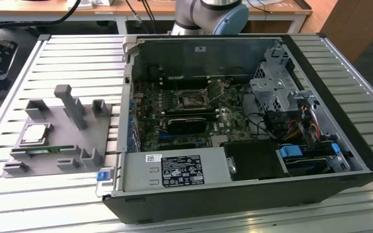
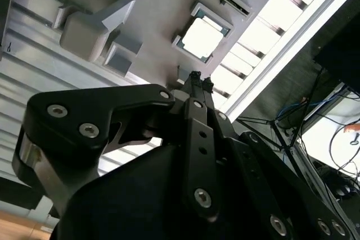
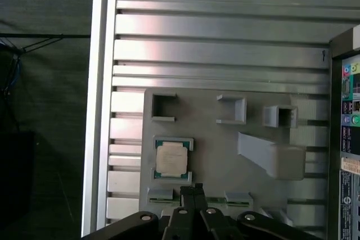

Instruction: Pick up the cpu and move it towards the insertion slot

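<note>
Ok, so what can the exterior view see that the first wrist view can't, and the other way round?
The exterior view gives you the inside of the computer, with its square slot, and the robot arm behind. The first wrist view gives you the gripper above the grey tray. Both have that tray with the chip lying in a recess.

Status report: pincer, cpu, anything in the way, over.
Pincer shut, empty, above grey tray. Cpu in its tray recess, untouched. Memory stick lies beside it.
</note>
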Controlling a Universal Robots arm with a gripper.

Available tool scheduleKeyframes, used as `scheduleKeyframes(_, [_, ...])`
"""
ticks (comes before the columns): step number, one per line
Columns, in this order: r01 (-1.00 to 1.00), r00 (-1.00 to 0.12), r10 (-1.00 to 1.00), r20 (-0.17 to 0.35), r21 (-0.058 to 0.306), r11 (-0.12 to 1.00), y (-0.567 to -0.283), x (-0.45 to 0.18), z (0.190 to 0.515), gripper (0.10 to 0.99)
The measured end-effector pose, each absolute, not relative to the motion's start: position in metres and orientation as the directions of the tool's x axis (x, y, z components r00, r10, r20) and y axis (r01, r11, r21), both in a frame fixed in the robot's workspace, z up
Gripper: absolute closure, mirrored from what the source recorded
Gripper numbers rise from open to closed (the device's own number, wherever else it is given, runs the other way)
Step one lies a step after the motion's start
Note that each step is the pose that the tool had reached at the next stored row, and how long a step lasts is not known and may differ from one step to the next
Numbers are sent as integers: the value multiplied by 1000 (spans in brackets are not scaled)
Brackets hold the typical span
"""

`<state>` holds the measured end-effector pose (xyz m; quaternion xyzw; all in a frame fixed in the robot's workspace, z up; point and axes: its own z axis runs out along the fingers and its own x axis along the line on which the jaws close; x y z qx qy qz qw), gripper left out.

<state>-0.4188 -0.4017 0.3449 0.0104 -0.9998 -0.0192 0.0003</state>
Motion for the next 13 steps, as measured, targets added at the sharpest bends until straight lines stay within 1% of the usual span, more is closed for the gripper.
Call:
scheduleKeyframes(2, [-21,-1000,-21,1,38,999,-403,-419,342,973])
scheduleKeyframes(3, [-21,-1000,-21,0,38,999,-403,-419,340,918])
scheduleKeyframes(4, [-21,-1000,-21,0,38,999,-404,-419,338,918])
scheduleKeyframes(6, [-21,-1000,-21,0,38,999,-405,-419,335,792])
scheduleKeyframes(7, [-21,-1000,-21,0,38,999,-405,-419,333,792])
scheduleKeyframes(9, [-21,-1000,-21,1,39,999,-406,-419,331,675])
scheduleKeyframes(10, [-21,-1000,-21,1,41,999,-406,-419,330,675])
scheduleKeyframes(12, [-21,-1000,-21,1,43,999,-406,-419,328,561])
scheduleKeyframes(13, [-21,-1000,-21,0,44,999,-406,-419,327,561])
